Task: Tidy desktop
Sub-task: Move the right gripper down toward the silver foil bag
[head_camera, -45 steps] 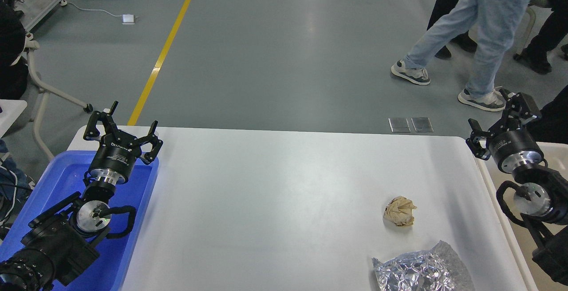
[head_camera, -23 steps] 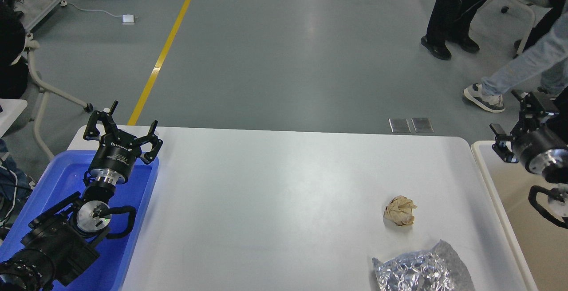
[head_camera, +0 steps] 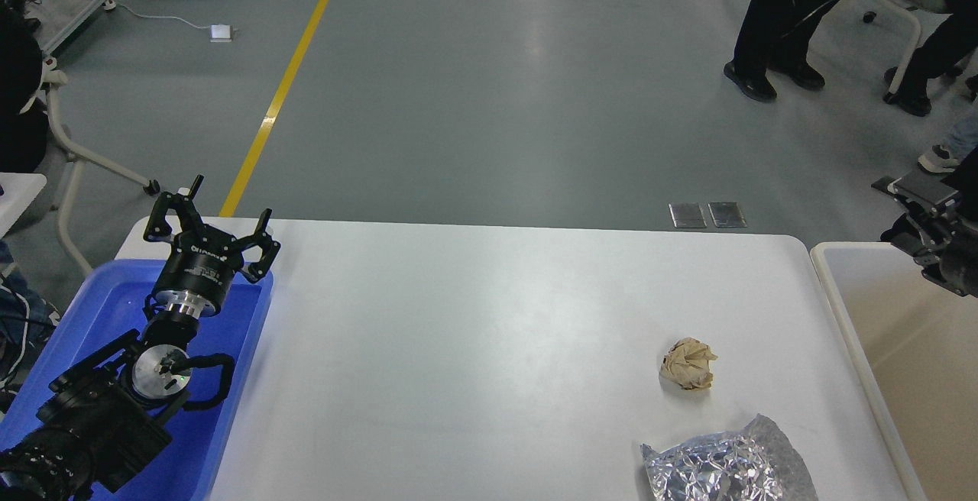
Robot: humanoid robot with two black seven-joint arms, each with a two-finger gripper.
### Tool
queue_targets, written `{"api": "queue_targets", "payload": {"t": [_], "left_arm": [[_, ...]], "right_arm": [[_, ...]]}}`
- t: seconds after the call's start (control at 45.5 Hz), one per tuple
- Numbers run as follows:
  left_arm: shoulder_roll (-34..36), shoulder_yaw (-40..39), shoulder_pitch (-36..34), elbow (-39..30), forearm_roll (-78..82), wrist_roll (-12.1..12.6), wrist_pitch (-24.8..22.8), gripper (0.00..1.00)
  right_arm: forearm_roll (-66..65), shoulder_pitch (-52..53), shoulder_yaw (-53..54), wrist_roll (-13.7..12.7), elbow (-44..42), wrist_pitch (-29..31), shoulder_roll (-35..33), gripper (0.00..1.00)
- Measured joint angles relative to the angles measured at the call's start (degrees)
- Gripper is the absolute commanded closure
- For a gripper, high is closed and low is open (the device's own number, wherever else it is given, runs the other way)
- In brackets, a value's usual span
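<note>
The white desktop (head_camera: 474, 333) holds a crumpled beige paper ball (head_camera: 689, 363) at the right and a silver foil bag (head_camera: 726, 467) at the front right edge. My left gripper (head_camera: 214, 214) is open and empty, above the far end of the blue tray (head_camera: 107, 310), at the desktop's left side. My right gripper (head_camera: 921, 211) shows only partly at the right edge of the view, above the far end of the beige-white bin (head_camera: 909, 348). It is dark, and its fingers cannot be told apart.
People's legs (head_camera: 779, 35) and a chair stand on the grey floor beyond the table at the back right. A yellow floor line (head_camera: 283, 88) runs at the back left. Another table's leg (head_camera: 84, 153) is at the far left.
My right arm has moved to the right, from the desktop's right corner to above the bin, and is now mostly out of view. The person in jeans has walked away. My left arm has not moved.
</note>
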Motion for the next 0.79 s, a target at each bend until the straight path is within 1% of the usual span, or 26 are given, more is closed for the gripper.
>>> {"api": "queue_targets", "payload": {"t": [0.242, 0.308, 0.594, 0.792], "left_arm": [[0.0, 0.0, 0.0, 0.0, 0.0, 0.0, 0.0, 0.0], [0.0, 0.0, 0.0, 0.01, 0.0, 0.0, 0.0, 0.0], [0.0, 0.0, 0.0, 0.01, 0.0, 0.0, 0.0, 0.0], [0.0, 0.0, 0.0, 0.01, 0.0, 0.0, 0.0, 0.0]], "right_arm": [[-15.77, 1.19, -3.63, 2.51, 8.28, 4.92, -6.93, 0.0], [-21.42, 1.16, -4.66, 3.18, 11.84, 6.36, -8.58, 0.0], [-35.13, 0.88, -11.68, 4.09, 19.99, 8.23, -10.9, 0.0], [-41.85, 0.07, -14.33, 4.31, 22.49, 8.67, -11.15, 0.0]]}}
